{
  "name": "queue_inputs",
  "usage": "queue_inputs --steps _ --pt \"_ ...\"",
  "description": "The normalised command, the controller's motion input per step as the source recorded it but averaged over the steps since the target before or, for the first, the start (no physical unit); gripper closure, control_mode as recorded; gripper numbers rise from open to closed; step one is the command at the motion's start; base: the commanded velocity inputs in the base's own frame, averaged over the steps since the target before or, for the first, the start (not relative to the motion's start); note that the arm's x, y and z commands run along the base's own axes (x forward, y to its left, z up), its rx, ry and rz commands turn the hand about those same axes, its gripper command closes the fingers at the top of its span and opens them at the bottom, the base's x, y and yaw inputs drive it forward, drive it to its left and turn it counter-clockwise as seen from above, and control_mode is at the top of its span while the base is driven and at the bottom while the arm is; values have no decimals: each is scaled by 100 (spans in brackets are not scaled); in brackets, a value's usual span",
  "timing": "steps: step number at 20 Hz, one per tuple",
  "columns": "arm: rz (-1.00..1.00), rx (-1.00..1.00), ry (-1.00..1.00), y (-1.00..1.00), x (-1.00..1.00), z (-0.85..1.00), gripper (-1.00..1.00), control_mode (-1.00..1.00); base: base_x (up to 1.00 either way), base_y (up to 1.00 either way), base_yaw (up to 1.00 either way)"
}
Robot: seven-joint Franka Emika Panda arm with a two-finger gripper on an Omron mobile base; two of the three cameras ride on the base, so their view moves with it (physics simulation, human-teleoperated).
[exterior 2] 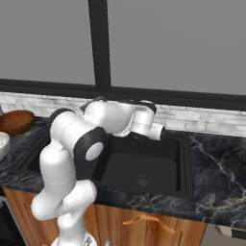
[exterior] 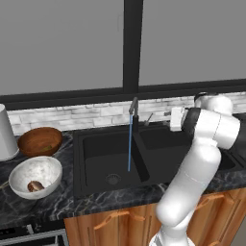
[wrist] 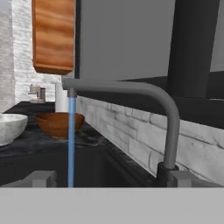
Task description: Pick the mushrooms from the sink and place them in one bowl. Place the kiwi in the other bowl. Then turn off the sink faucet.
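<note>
The claw's fingertips are in view, and ahead of it the white bowl (wrist: 9, 127) is cut off by the picture's edge.

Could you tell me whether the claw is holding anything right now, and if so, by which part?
Nothing appears to be held: in the hand view the faucet stands clear ahead of the claw, water running. The claw's tips are visible, wide apart, so it is open.
</note>
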Motion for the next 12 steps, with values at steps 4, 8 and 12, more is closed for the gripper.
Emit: queue_inputs --steps 4,8,12 --pt "-2 -1 0 0 39 -23 -100 -100 0 0 0" --pt "0 0 0 0 34 -15 -100 -100 0 0 0" --pt "6 0 -3 0 25 -4 -100 -100 0 0 0"
